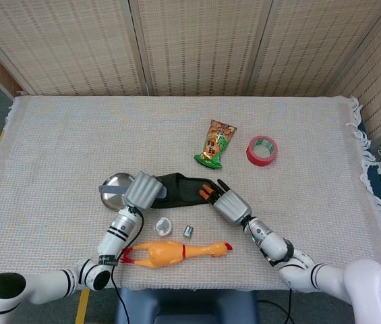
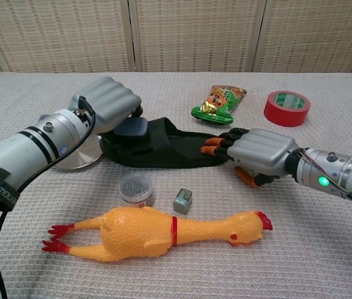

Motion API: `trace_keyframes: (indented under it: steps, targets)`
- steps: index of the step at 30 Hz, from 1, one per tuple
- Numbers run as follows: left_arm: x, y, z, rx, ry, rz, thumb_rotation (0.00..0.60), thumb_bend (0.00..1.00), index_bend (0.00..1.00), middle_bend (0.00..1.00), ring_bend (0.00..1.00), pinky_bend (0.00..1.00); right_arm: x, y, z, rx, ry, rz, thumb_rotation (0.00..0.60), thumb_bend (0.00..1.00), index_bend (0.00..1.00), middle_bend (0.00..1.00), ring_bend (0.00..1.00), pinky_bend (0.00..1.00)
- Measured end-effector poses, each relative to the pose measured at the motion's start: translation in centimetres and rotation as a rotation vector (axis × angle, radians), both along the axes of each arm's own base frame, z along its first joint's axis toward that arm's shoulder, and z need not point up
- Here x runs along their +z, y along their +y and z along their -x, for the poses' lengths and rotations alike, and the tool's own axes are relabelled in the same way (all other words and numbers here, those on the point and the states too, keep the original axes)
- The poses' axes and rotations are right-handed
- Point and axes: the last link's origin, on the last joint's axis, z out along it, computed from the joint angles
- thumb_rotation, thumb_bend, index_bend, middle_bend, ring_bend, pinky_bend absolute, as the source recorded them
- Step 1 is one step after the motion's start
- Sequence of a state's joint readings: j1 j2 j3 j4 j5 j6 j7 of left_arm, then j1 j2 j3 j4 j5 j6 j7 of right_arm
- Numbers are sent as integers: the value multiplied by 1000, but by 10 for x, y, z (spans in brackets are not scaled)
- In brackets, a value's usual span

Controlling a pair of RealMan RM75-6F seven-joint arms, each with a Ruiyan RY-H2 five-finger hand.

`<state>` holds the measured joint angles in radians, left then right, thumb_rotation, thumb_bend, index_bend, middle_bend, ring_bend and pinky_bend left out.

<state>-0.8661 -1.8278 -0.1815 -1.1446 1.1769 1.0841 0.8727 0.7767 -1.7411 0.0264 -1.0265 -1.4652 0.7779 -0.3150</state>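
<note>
Both hands meet mid-frame at a black cloth (image 2: 163, 149): right hand (image 2: 256, 152) pinching its edge; left hand (image 2: 104, 103) curled, grip hidden.

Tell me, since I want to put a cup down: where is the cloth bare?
Bare: the whole far-left table, and the right side past the red tape. Crowded: the near middle, round the black sock, both hands and the rubber chicken.

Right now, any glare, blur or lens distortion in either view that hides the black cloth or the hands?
Head view: even soft light, sharp, the table edges bow a little; the black cloth shows little fold detail. Chest view: the left hand looms large and hides part of the cloth, the right hand is crisp, and the metal dish shows only mild sheen.
</note>
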Motion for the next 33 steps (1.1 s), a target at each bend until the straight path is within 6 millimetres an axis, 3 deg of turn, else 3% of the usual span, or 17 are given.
trace_keyframes:
  steps: [13,19,25,30,33]
  targets:
    - [11,3,20,46,27,-15,600,448,663,731,732,1000,2,-1,-1,-2,-6,5,600,697,133,0,0,7]
    - [23,4,43,99,29,-28,600,446,663,731,731,1000,6,-2,-2,4,-17,17,600,697,111,0,0,7]
    - [34,5,74,187,13,-38,600,449,663,731,731,1000,16,0,-5,22,-37,29,600,690,5,0,0,6]
    - [33,3,92,229,18,-25,600,448,661,730,731,1000,30,1,-12,39,-73,44,600,516,0,0,0,0]
    - [28,1,94,225,31,-11,600,449,661,730,732,1000,41,1,-19,45,-108,60,600,475,0,0,0,0]
